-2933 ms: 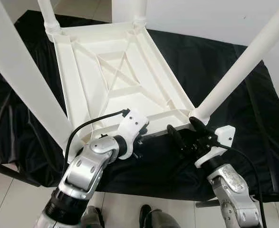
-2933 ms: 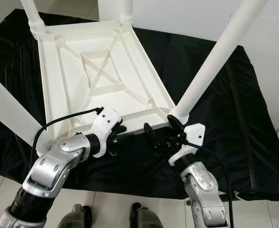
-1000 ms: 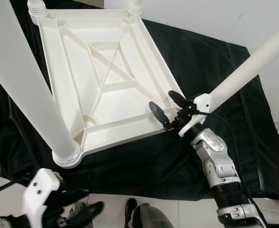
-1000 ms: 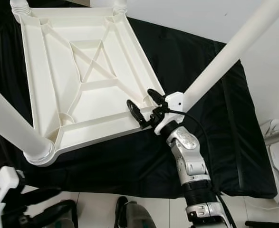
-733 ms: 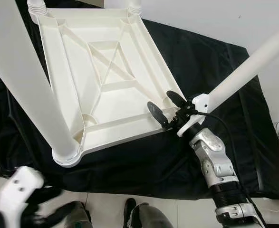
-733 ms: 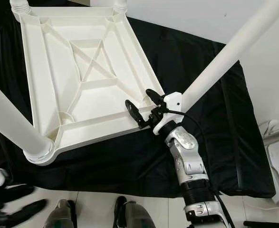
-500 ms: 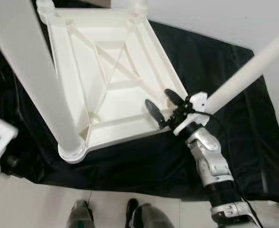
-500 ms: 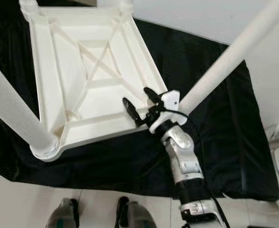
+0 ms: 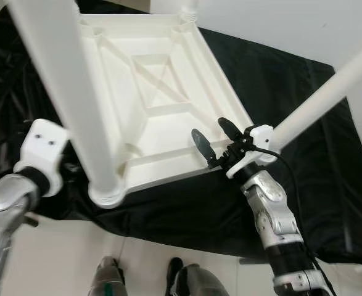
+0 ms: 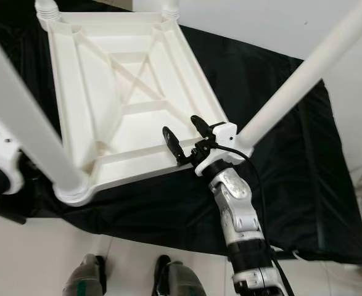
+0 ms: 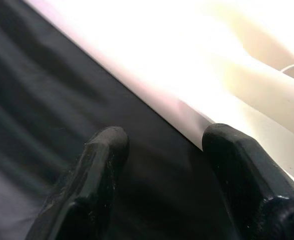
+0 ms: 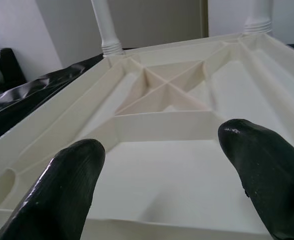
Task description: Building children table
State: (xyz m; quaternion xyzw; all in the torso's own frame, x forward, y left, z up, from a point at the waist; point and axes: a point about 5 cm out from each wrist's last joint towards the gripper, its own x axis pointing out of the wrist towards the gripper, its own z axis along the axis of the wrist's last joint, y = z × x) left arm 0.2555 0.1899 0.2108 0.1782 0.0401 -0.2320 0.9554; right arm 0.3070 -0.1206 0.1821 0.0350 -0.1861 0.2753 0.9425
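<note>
1. Table (image 9: 162, 92) lies inverted on the black cloth (image 9: 304, 123), four legs seated.
2. My left gripper (image 11: 162, 145), spread and empty, has swung to the left edge.
3. My right gripper (image 9: 214, 139), spread, stays over the near-right corner; I judge assembly nearly complete.

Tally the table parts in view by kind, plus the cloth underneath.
White plastic upturned tabletop: 1
White round legs standing in its corner sockets: 4
Black cloth: 1
Total: 6

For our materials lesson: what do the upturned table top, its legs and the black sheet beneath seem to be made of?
Table top: likely moulded plastic, matt cream, with cast ribs. Legs: apparently the same smooth plastic, ridged at the sockets. Black sheet: probably thin glossy fabric or film; it wrinkles and shines.
</note>
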